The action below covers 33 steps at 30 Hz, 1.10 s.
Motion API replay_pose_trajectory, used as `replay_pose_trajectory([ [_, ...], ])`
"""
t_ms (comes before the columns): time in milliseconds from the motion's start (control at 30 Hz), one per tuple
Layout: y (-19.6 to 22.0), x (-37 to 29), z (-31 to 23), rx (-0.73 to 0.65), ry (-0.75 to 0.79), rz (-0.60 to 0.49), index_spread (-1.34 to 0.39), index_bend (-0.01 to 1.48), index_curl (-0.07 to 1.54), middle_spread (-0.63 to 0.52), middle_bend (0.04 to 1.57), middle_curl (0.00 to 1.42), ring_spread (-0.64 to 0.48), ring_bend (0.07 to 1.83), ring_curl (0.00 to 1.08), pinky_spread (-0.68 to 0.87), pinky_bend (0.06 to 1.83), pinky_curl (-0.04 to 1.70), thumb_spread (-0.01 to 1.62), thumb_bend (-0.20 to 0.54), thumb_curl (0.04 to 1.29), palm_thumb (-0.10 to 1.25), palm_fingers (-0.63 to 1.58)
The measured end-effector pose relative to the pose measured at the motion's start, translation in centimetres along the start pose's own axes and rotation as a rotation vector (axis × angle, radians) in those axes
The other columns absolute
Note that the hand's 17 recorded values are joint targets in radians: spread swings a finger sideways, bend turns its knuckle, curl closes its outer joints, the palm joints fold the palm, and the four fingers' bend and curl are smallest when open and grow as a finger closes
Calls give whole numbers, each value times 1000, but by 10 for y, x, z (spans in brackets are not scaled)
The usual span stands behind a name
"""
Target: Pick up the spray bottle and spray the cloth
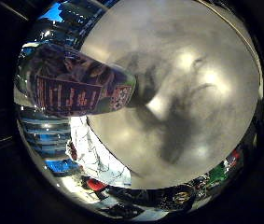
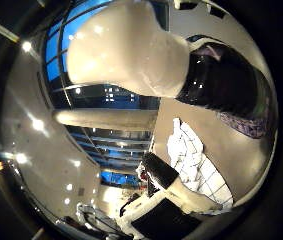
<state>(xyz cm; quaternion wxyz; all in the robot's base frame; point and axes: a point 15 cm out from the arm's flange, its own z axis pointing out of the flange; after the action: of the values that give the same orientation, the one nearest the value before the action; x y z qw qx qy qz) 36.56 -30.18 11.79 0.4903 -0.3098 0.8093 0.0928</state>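
Note:
The spray bottle (image 1: pixel 76 89) has a dark body with a purple label and fills much of the right little finger side palm view, close to the palm. Its base meets the grey table (image 1: pixel 197 56), where a dark shadow spreads from it. The right thumb side palm view shows a big white finger of my hand with a black tip, in front of the bottle. A white crumpled cloth (image 2: pixel 196 160) lies on the table beside the bottle; it also shows in the little finger side view (image 1: pixel 92 149). A white and black part of my hand (image 2: pixel 166 198) shows past the cloth.
Small colourful things (image 1: pixel 215 177) lie past the table's edge. A red object (image 1: pixel 62 166) sits near the cloth. Windows and ceiling lights (image 2: pixel 36 125) fill the room behind the bottle.

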Motion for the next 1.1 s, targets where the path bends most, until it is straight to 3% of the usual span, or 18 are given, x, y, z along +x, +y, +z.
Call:
replay_pose_trajectory([
  [367,-5,-5,19,-22,-9,-4,-153,144,253,92,271,359,168,403,271,375,406,306,1029,-24,297,573,169],
  [533,-12,-6,28,-27,-17,-8,-165,152,255,35,336,380,100,497,287,332,428,302,1027,-20,301,588,310],
  [733,-11,-8,38,-45,-21,-15,-232,176,281,-74,509,463,-46,749,360,79,504,294,1017,-22,306,613,586],
  [967,-10,-9,42,-52,-23,-18,-376,247,398,-176,663,603,-186,983,476,-329,847,415,1002,-22,312,651,968],
  [1100,-15,-9,41,-49,-25,-22,-442,363,517,-201,767,697,-212,1052,534,-387,956,497,1000,-19,317,683,1097],
])
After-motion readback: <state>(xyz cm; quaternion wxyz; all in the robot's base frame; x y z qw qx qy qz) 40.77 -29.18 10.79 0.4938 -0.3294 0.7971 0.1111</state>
